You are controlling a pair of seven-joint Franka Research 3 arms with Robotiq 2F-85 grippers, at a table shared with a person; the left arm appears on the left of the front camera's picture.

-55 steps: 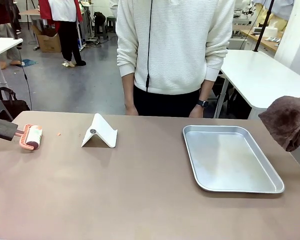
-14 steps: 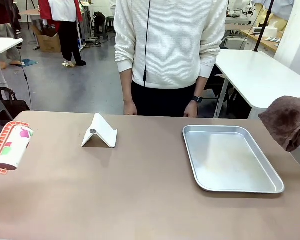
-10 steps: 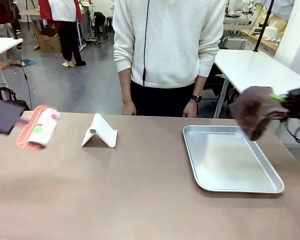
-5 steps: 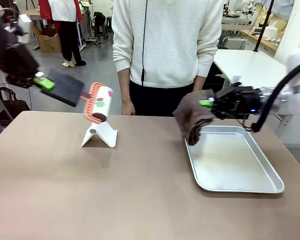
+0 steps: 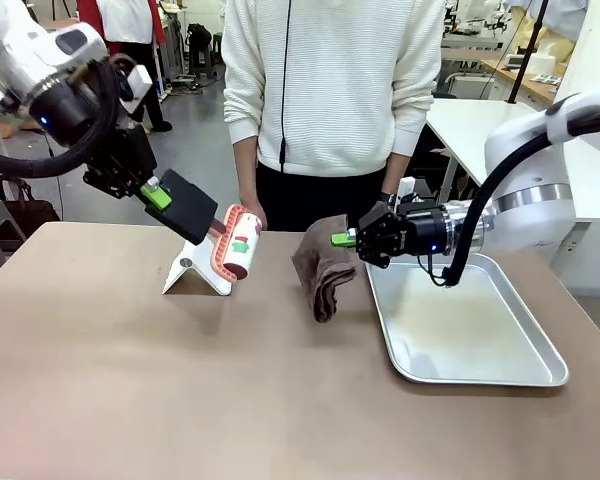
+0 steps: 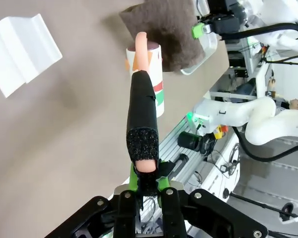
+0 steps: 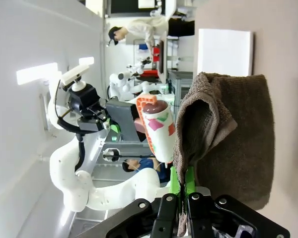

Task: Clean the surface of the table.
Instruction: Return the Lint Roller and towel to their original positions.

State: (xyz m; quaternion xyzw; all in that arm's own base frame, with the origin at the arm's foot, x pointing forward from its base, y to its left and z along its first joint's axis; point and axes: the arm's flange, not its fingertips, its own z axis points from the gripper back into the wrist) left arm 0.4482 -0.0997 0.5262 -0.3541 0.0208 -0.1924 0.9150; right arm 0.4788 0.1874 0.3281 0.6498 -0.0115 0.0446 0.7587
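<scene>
The brownish-tan table (image 5: pixel 180 380) carries a white folded stand (image 5: pixel 198 266) and a silver tray (image 5: pixel 500 372). My left gripper (image 5: pixel 158 193) is shut on the black handle (image 6: pixel 141 111) of a lint roller (image 5: pixel 236 244), whose pink-framed roll hangs just right of the stand, well above the table. My right gripper (image 5: pixel 343 239) is shut on a brown cloth (image 5: pixel 324 266) that dangles down to the tabletop, left of the tray. In the left wrist view the roller (image 6: pixel 150 74) points at the cloth (image 6: pixel 166 27). In the right wrist view the cloth (image 7: pixel 228 134) hangs from my gripper (image 7: pixel 181 191), beside the roller (image 7: pixel 157 130).
A person in a white sweater (image 5: pixel 330 90) stands at the far edge, hands near the table behind the roller and cloth. A white-topped table (image 5: pixel 500 135) stands at the back right. The near half of the brown table has open room.
Both arms have swung in toward the middle. The left brought the roller rightward and up beside the stand; the right carried the cloth left past the tray and lowered it.
</scene>
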